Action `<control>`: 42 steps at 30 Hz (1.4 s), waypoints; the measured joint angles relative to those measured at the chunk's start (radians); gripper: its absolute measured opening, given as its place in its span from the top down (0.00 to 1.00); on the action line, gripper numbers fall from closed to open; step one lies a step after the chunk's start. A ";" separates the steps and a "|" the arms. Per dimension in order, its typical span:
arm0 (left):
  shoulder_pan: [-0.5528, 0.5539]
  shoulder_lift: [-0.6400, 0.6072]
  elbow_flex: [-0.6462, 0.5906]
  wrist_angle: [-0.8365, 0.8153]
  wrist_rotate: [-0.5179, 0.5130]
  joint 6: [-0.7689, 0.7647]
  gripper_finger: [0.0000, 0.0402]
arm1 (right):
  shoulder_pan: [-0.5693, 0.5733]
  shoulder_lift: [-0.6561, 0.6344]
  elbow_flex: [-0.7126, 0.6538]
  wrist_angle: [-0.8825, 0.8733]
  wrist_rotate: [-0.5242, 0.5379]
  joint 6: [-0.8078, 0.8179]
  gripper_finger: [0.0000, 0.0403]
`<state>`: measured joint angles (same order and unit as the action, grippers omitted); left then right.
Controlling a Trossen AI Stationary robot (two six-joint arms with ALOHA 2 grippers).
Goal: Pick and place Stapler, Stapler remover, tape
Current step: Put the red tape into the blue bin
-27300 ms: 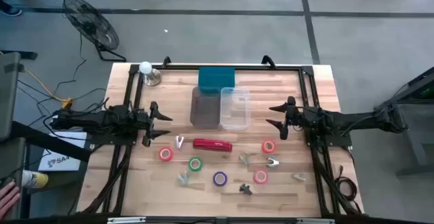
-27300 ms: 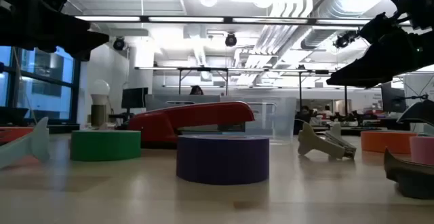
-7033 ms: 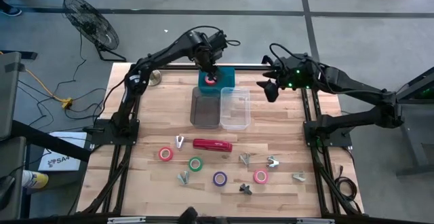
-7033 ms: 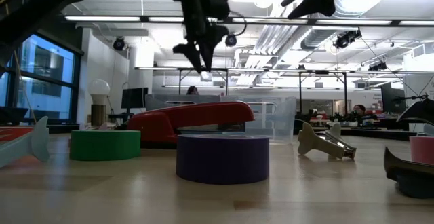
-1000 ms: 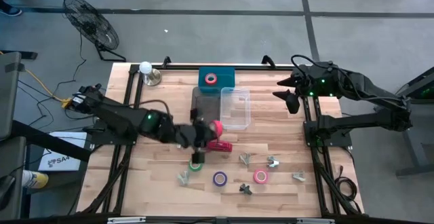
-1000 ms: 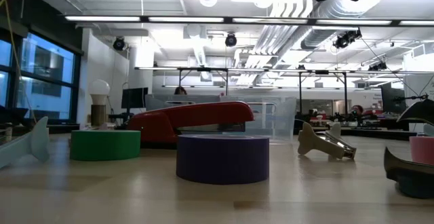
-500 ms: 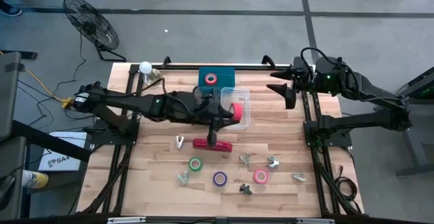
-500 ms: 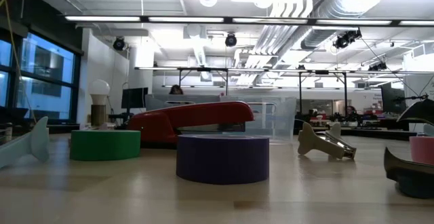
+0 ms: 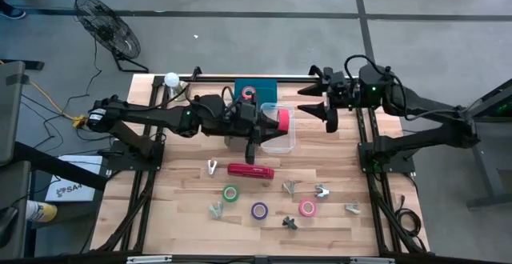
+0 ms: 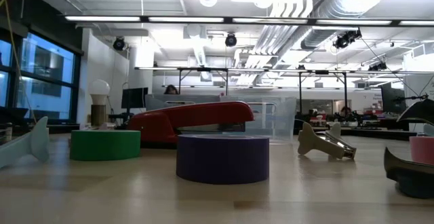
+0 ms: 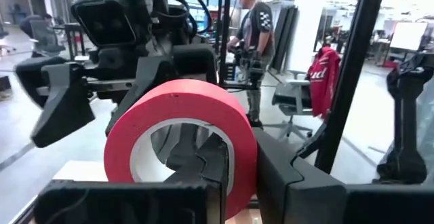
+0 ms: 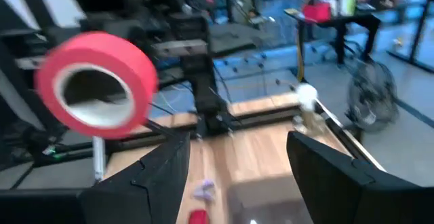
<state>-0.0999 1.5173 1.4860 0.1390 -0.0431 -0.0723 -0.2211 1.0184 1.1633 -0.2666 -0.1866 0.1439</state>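
jaws of the left gripper (image 9: 274,121) clamp a red tape roll (image 9: 281,120) above the clear bin (image 9: 278,142), carrying it binward; right gripper (image 9: 320,104) moves in spread; next, hand the roll over to it

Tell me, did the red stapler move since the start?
No. The stapler lies at the same spot below the clear bin, as before, in the high view.

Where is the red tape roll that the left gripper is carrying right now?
In the high view, the red tape roll hangs in the left gripper over the clear bin, beside the teal box.
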 joint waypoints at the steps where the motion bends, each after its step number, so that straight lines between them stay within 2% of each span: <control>1: 0.002 0.000 0.000 0.000 0.004 -0.008 0.91 | 0.010 0.008 0.000 0.021 -0.004 -0.005 0.41; 16: 0.004 0.000 0.000 0.001 -0.019 -0.014 0.91 | 0.091 0.079 0.000 0.218 0.015 -0.015 0.41; 29: 0.002 0.000 -0.001 -0.007 -0.030 -0.014 0.91 | 0.127 0.174 0.000 0.308 0.019 -0.015 0.44; 34: 0.002 0.000 -0.001 -0.006 -0.028 -0.014 0.91 | 0.118 0.165 0.000 0.310 0.045 -0.025 0.53; 42: 0.003 0.000 -0.001 -0.009 -0.024 -0.021 0.91 | 0.115 0.164 0.000 0.310 0.038 -0.031 0.80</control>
<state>-0.0971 1.5173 1.4853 0.1303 -0.0673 -0.0929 -0.1056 1.1824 1.1633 0.0437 -0.1485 0.1129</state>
